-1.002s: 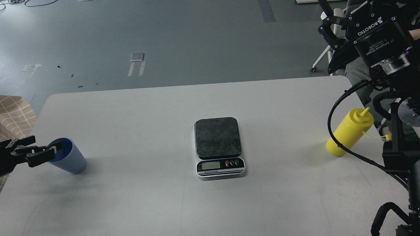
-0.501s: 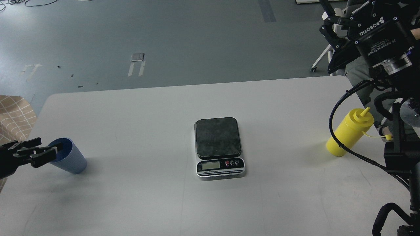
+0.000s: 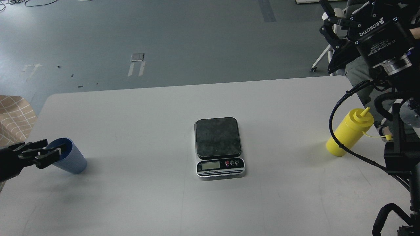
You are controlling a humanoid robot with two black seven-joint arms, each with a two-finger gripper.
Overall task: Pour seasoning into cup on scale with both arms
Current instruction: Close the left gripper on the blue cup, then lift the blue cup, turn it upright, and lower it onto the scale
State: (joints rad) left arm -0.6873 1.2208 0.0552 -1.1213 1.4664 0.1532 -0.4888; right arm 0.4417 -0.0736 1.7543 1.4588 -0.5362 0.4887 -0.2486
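Seasoning (image 3: 348, 134) stands far right of the scale (image 3: 219, 146); cup (image 3: 69, 159) far left, by the open left gripper (image 3: 49, 151). Right gripper (image 3: 331, 24): can't tell.

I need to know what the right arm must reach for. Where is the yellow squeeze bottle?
In the head view, the yellow squeeze bottle stands on the table's right side, right of the scale.

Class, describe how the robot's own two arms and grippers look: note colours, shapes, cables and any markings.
Both arms are black. The right gripper has a thick cylindrical body printed ROBOTIQ in white, with slim black linkage fingers, a silver ring behind it and a black corrugated cable looping down. The left gripper is small, dark and two-fingered; no marking is readable.
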